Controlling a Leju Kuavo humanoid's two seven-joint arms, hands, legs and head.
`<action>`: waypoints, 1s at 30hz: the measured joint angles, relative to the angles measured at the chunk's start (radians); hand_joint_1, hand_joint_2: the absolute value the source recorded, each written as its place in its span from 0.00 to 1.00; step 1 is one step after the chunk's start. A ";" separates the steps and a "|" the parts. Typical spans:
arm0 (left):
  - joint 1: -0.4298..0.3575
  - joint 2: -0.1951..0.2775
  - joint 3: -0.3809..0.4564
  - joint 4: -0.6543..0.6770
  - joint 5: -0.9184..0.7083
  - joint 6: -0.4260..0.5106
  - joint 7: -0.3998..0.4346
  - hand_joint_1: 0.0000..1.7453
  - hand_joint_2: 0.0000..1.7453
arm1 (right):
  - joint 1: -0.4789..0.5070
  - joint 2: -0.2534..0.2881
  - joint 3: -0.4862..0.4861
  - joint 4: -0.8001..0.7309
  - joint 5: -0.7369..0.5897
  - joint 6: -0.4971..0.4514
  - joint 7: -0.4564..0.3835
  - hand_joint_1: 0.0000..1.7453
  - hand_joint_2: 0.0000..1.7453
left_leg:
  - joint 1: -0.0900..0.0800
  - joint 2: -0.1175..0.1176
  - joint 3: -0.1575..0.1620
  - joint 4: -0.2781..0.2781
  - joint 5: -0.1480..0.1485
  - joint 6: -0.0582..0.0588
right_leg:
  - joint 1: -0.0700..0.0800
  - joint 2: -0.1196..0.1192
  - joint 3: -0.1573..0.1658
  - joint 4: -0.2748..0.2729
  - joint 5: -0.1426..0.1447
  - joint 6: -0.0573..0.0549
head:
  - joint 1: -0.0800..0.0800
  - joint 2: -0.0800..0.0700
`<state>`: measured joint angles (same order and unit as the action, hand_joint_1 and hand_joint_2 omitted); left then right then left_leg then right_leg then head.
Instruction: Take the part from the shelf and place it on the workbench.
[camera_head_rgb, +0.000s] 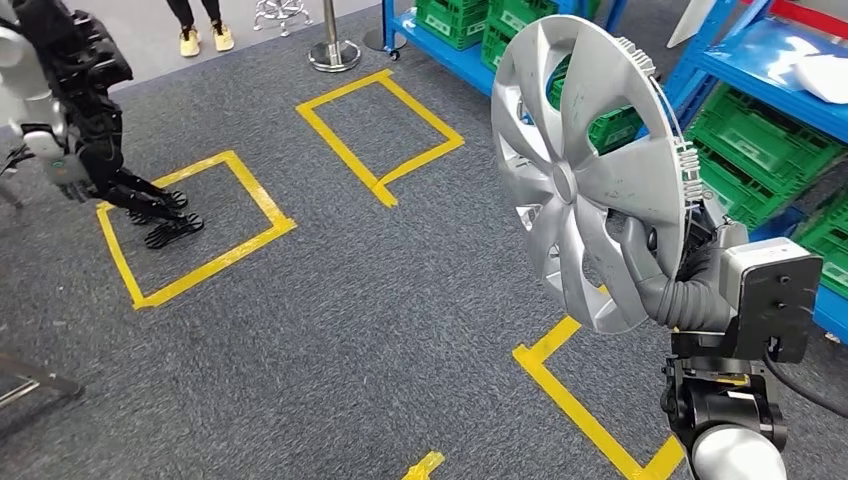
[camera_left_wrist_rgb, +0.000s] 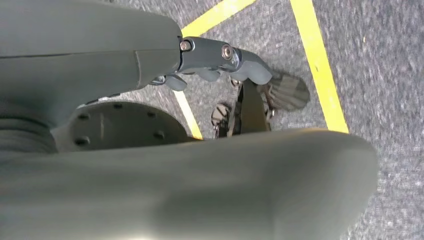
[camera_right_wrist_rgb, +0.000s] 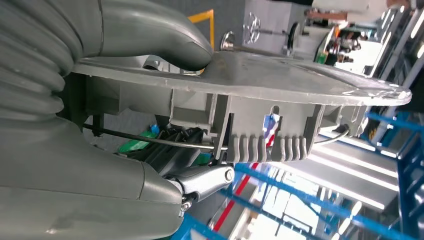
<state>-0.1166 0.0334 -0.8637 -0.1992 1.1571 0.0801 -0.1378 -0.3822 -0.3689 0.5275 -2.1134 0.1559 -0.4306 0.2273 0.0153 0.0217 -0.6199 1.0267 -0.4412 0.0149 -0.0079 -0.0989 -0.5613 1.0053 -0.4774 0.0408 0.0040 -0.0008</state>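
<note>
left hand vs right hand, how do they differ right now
The right hand grips the silver hubcap at its rim, raised near the blue shelf; the left hand holds nothing. The left hand hangs low over the yellow floor tape. Both have grey ribbed covers.

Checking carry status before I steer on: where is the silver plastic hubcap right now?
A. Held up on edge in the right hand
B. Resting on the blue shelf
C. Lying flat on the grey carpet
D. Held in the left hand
A: the silver plastic hubcap stands on edge above the grey carpet, gripped at its lower rim by the right hand.
</note>
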 joint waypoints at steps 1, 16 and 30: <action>0.001 0.000 0.000 0.000 0.000 0.000 0.000 0.00 0.00 | 0.000 0.000 0.000 0.000 0.000 0.000 0.001 1.00 1.00 | 0.001 -0.009 0.000 -0.002 0.003 0.006 | -0.003 0.006 -0.006 0.008 -0.009 0.006 | 0.002 0.000; 0.005 -0.002 -0.005 0.000 -0.005 0.000 0.000 0.00 0.00 | -0.011 -0.003 0.001 0.008 -0.002 0.002 0.007 1.00 1.00 | 0.004 -0.144 -0.028 -0.005 0.031 -0.007 | 0.004 0.135 0.009 -0.006 0.001 -0.034 | 0.037 0.000; 0.000 0.000 -0.016 0.001 -0.005 0.001 -0.001 0.00 0.00 | -0.010 -0.003 0.000 0.014 -0.004 -0.001 0.007 1.00 1.00 | -0.003 0.007 0.000 0.002 -0.004 -0.002 | 0.008 -0.003 0.013 0.003 -0.009 -0.011 | 0.004 0.000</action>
<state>-0.1170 0.0334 -0.8792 -0.1984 1.1521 0.0807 -0.1390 -0.3924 -0.3717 0.5279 -2.0996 0.1521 -0.4318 0.2347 0.0127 0.0287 -0.6199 1.0282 -0.4447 0.0125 0.0001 -0.1016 -0.5479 1.0083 -0.4861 0.0294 0.0081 -0.0008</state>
